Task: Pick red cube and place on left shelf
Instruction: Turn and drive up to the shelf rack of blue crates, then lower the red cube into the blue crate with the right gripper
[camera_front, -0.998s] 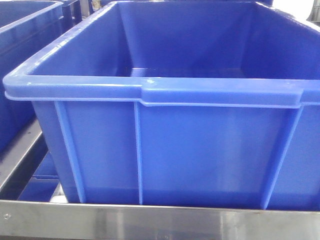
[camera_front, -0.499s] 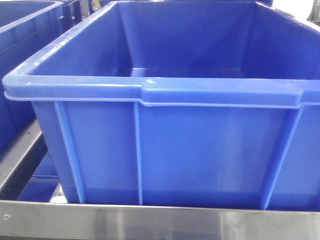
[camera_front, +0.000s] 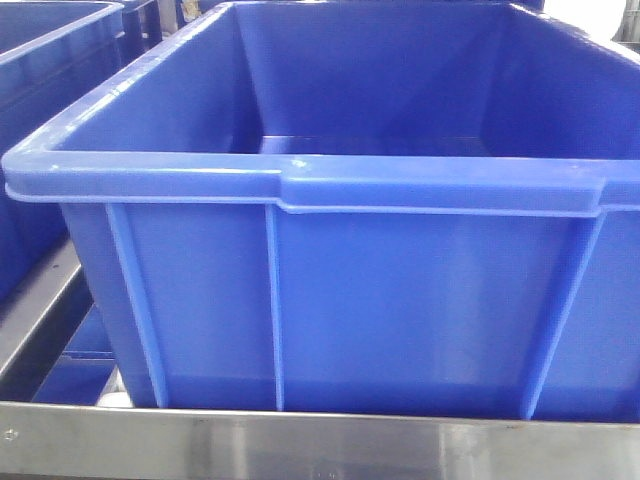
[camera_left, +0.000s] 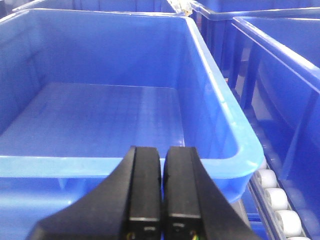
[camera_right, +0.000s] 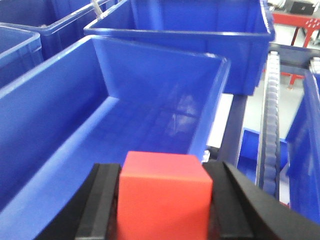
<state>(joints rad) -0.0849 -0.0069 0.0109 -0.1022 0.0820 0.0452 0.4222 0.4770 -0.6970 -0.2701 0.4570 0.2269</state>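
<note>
The red cube (camera_right: 164, 197) is clamped between the black fingers (camera_right: 102, 200) of my right gripper (camera_right: 162, 172), held above the near end of a royal-blue crate (camera_right: 60, 150). My left gripper (camera_left: 162, 152) is shut and empty, its black fingers pressed together over the near rim of another blue crate (camera_left: 100, 167) whose floor is bare. The front view is filled by a large ribbed blue crate (camera_front: 330, 300) standing on the steel shelf, whose flat front rail (camera_front: 320, 445) runs along the bottom. Neither gripper shows in the front view.
More blue crates stand behind and beside in the right wrist view (camera_right: 200, 40) and the left wrist view (camera_left: 280, 75). White roller tracks (camera_left: 275, 200) run between crates. A dark steel rail runs along the right side of the crate under my right gripper.
The front view has shifted very slightly; the crate sits a touch further left in frame. Nothing else visibly differs.
</note>
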